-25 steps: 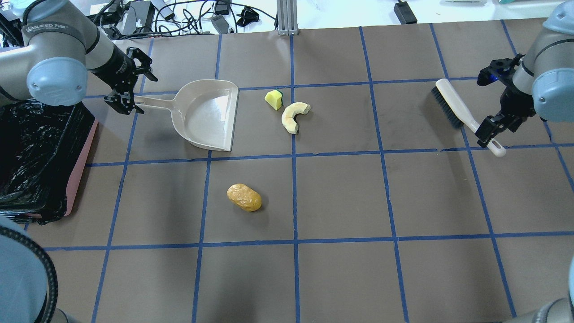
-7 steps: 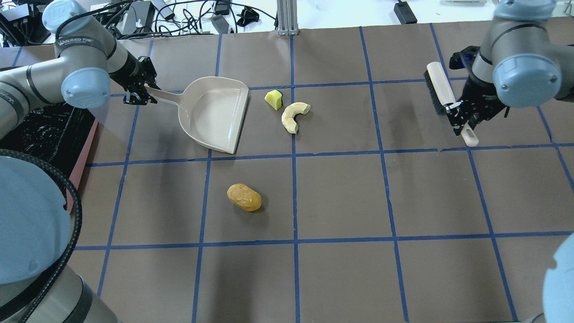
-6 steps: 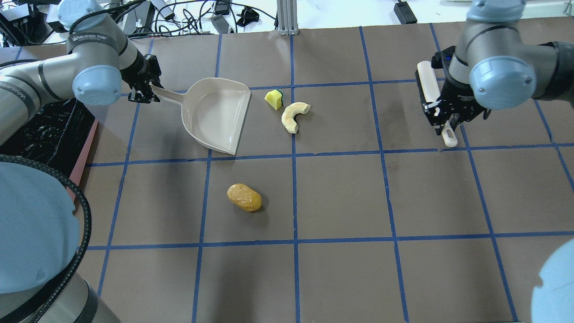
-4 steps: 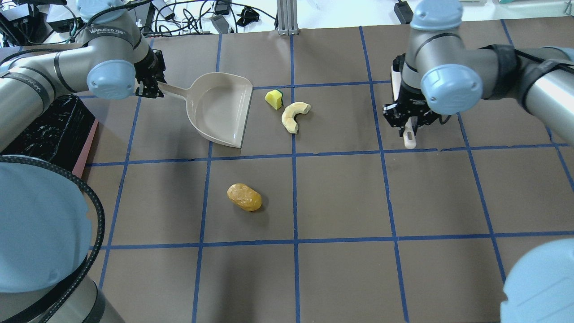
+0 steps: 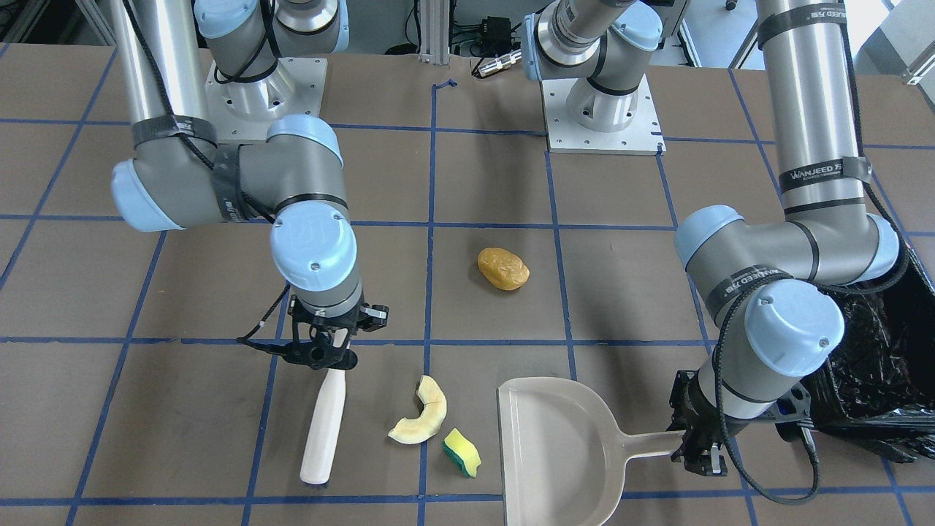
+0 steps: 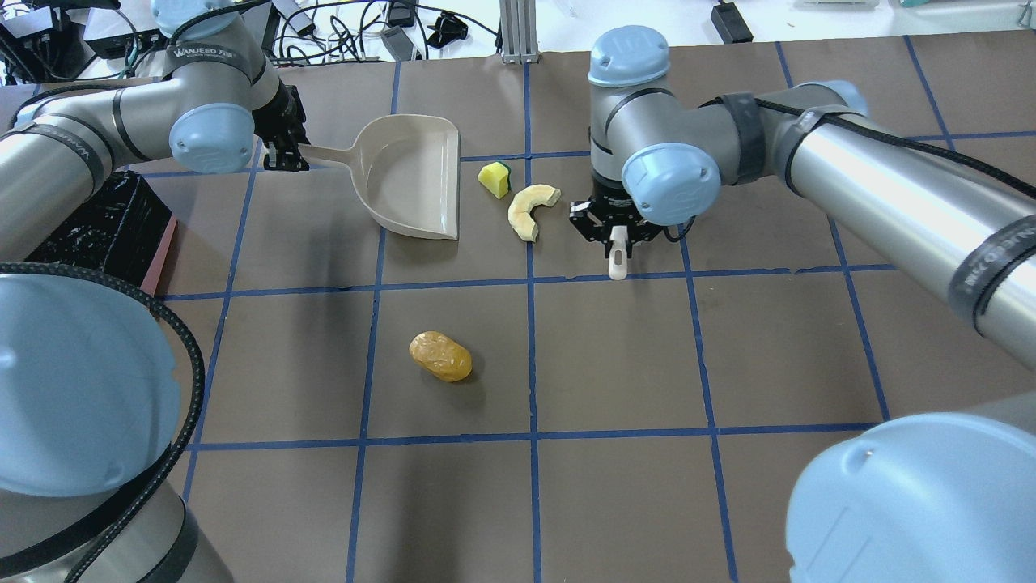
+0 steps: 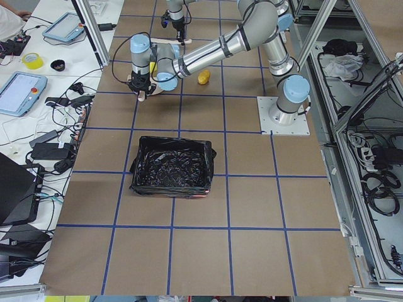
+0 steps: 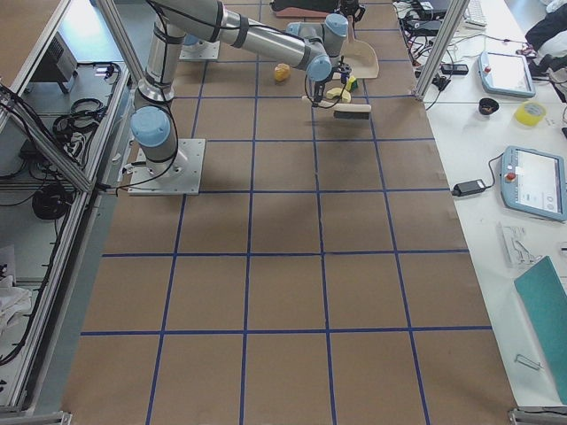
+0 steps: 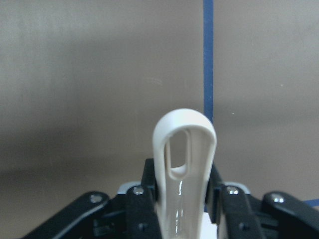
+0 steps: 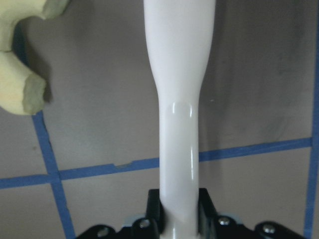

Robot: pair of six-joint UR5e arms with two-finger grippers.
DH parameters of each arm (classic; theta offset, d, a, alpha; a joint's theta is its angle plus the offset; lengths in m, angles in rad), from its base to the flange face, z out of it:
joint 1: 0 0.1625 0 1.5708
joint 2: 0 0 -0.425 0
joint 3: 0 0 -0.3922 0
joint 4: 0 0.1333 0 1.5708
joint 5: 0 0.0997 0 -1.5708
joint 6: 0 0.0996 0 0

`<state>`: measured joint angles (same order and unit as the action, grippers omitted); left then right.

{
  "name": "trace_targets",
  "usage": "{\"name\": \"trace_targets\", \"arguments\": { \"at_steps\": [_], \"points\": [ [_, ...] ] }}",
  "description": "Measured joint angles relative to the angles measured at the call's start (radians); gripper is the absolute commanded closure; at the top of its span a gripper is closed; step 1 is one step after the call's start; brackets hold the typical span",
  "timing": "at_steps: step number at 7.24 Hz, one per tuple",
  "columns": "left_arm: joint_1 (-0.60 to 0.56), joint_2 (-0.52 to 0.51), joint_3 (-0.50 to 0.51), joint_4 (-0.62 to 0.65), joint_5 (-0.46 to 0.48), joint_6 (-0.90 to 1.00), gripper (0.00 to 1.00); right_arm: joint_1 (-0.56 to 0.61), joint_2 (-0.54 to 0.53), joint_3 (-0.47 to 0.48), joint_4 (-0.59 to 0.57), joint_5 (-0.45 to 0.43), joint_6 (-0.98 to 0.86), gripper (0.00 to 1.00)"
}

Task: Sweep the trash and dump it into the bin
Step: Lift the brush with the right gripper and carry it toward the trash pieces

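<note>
- The left pincer [image 6: 285,152], in the upper left of the overhead view, is clamped on the looped handle of a beige plastic dustpan [image 6: 413,174].
- The dustpan's open lip faces right, toward the middle of the brown bench [image 6: 615,364] taped with blue grid lines.
- The right pincer [image 6: 619,233], at upper centre, is closed around the handle of a white plastic brush [image 5: 323,420]. In the front-facing view the brush runs down the lower left of the frame, just left of the slice.
- A yellow sponge with a green layer [image 6: 494,179] lies just right of the dustpan's lip.
- A pale yellow crescent slice [image 6: 530,209] lies just beside the sponge, between it and the right pincer.
- A golden-brown lumpy potato-like piece [image 6: 440,356] sits lower, left of centre, well apart from the other two.
- All three pieces lie on the bench, outside the dustpan.
- The rectangular pink bin [image 7: 209,165], at the left edge of the overhead view, shows only its glossy crinkled black bag inside.
</note>
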<state>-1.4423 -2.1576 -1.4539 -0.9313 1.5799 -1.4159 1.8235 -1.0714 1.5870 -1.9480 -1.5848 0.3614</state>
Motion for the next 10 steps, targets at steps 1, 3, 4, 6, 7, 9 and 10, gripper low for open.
{"name": "trace_targets", "arguments": {
  "at_steps": [1,3,4,6,7,9,10],
  "points": [
    [-0.002,-0.002,0.001,0.0,-0.003,-0.007,1.0,0.027,0.023,-0.004,-0.03,0.022,0.023,0.96],
    [-0.007,-0.002,0.0,-0.001,0.001,-0.01,1.0,0.078,0.05,-0.006,-0.112,0.084,0.062,0.96],
    [-0.011,-0.001,-0.002,-0.001,0.004,-0.01,1.0,0.096,0.061,-0.006,-0.146,0.128,0.069,0.96],
    [-0.017,-0.001,-0.003,-0.001,0.006,-0.009,1.0,0.137,0.079,-0.034,-0.171,0.195,0.073,0.96],
    [-0.017,-0.001,-0.004,-0.001,0.006,-0.009,1.0,0.166,0.1,-0.076,-0.17,0.215,0.081,0.97],
    [-0.018,-0.002,-0.005,-0.001,0.004,-0.01,1.0,0.236,0.158,-0.181,-0.132,0.24,0.113,0.97],
    [-0.018,-0.002,-0.005,-0.001,0.002,-0.01,1.0,0.253,0.168,-0.215,-0.1,0.248,0.118,0.97]
  ]
}}
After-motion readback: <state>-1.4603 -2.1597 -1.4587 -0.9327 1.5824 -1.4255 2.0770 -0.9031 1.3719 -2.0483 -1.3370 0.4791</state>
